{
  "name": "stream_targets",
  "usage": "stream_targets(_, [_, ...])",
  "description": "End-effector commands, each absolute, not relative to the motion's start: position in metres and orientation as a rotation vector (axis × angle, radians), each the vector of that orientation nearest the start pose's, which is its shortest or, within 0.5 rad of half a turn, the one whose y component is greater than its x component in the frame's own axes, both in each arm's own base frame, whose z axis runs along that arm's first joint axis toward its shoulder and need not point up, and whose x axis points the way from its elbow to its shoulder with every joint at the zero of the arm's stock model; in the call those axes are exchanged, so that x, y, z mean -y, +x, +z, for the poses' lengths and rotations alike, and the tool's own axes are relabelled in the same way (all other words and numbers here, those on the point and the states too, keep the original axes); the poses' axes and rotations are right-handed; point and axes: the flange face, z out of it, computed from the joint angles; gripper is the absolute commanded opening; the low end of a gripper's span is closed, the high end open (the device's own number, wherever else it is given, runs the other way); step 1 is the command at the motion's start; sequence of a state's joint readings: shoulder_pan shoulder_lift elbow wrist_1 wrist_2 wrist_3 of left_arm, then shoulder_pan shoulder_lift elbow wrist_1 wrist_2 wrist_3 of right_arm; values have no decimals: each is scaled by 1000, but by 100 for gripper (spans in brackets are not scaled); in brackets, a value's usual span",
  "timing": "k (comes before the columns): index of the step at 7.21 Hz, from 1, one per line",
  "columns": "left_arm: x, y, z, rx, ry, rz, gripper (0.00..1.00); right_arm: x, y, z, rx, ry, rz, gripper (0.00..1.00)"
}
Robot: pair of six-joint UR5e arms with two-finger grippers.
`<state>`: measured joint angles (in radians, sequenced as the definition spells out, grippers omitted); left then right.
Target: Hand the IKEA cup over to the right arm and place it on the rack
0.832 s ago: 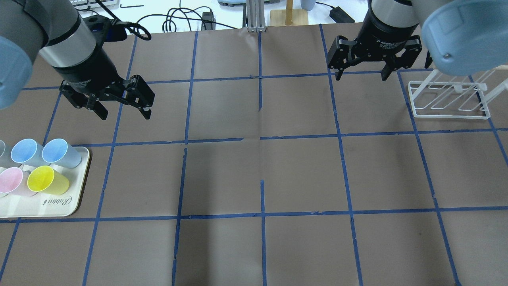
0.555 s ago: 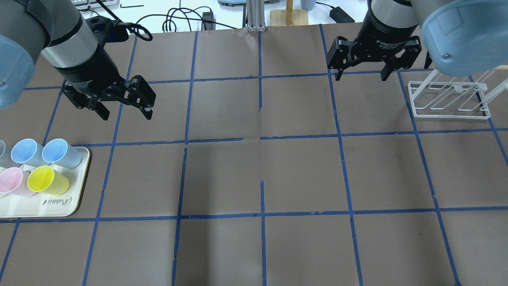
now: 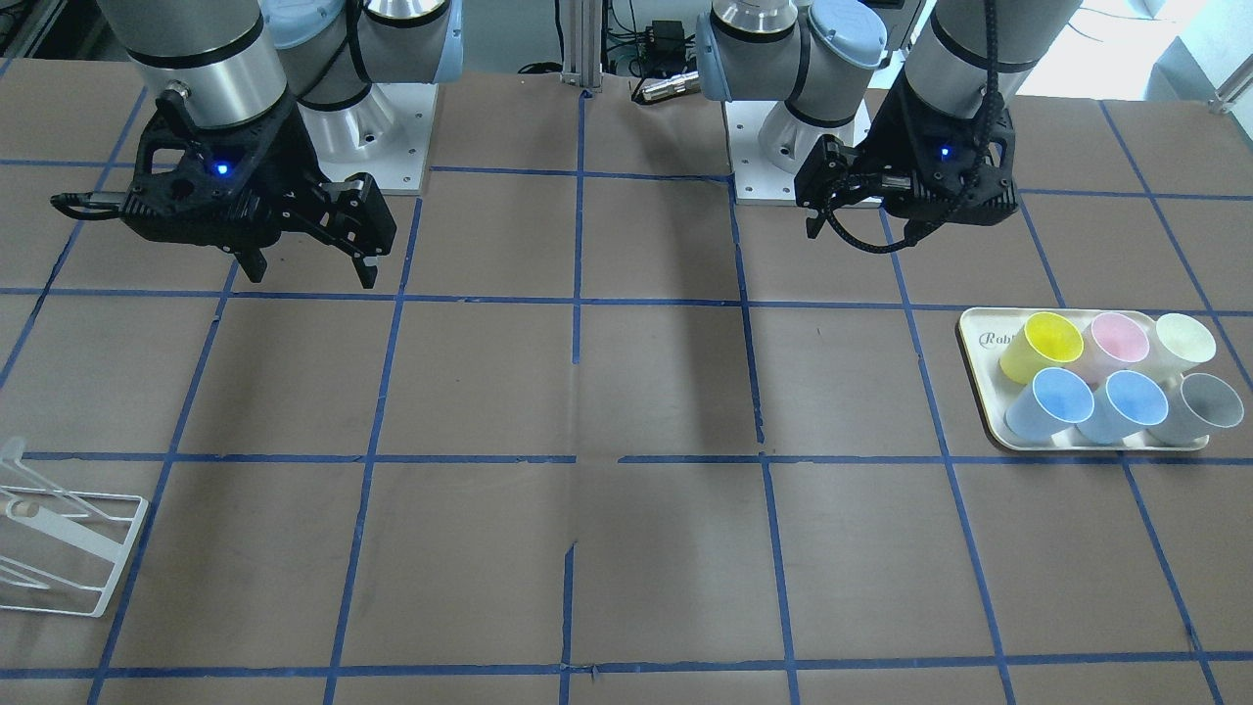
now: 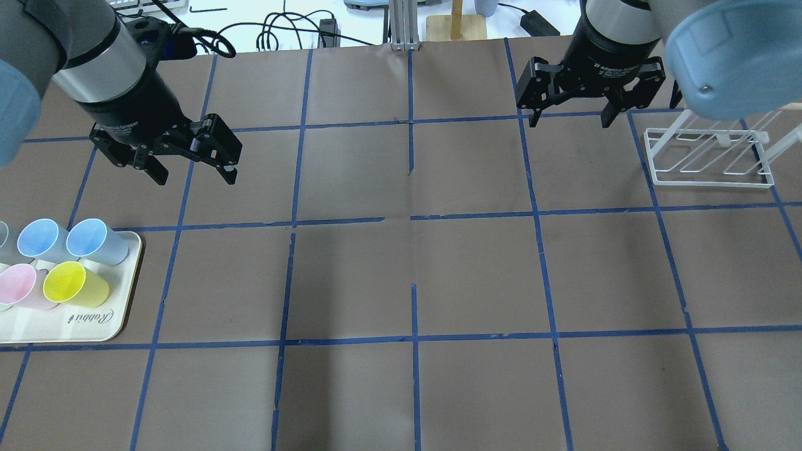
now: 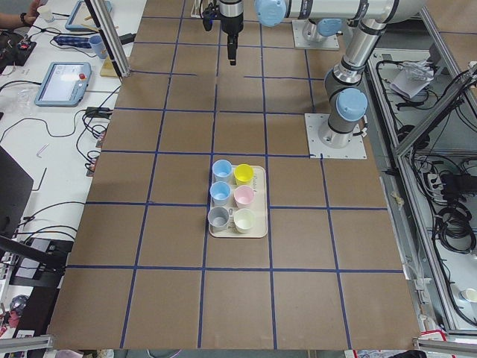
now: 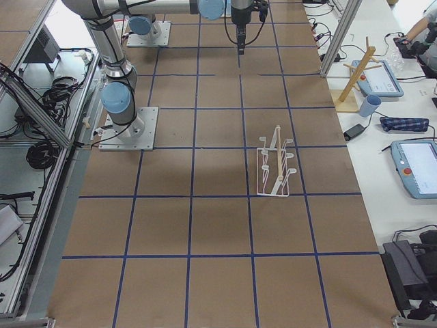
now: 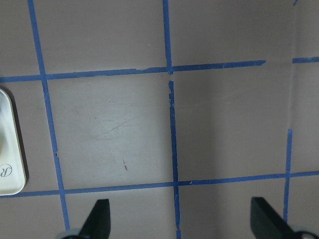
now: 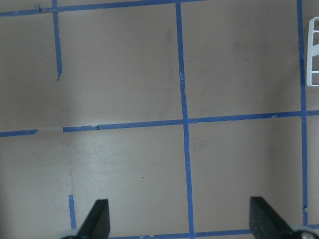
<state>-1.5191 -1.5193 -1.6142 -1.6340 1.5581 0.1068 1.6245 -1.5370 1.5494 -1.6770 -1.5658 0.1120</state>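
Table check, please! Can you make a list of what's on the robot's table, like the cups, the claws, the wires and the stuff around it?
Surface: table covered in brown paper with a blue tape grid; no spills seen.
Job's things: two light-blue cups upright on the tray; white rack empty.
Clutter: yellow cup, pink cup, grey cup and cream cup on the same tray.
Grippers: left gripper and right gripper both open, holding nothing, above the table.
Cables: ribbed cable looped at the left wrist; loose cables beyond the far edge.
Surroundings: wooden stand on the side bench.
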Motion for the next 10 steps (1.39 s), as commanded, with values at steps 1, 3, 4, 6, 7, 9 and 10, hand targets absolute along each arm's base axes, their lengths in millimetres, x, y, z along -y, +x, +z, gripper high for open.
stream_targets(1, [473,-96,482,-3122,64,94,100,508,161,491,-3125,91,-141,100])
stream_targets(3, [487,-41,473,-3081,51,119,100,507,161,490,-3127,89,-138,100])
stream_targets(4, [493,-10,464,-3092,16,145,100,508,159,490,-3130,94,-139,100])
stream_targets(6, [501,60,446,-3102,162,138,100,508,160,491,-3126,93,-143,100])
stream_targets(7, [504,92,433,-3102,253,132,100,509,160,490,-3125,93,-141,100])
stream_targets(9, [512,142,395,-3048,544,73,100,509,157,493,-3125,100,-145,100])
stream_targets(10, [508,170,375,-3049,585,81,100,508,160,492,-3123,93,-143,100])
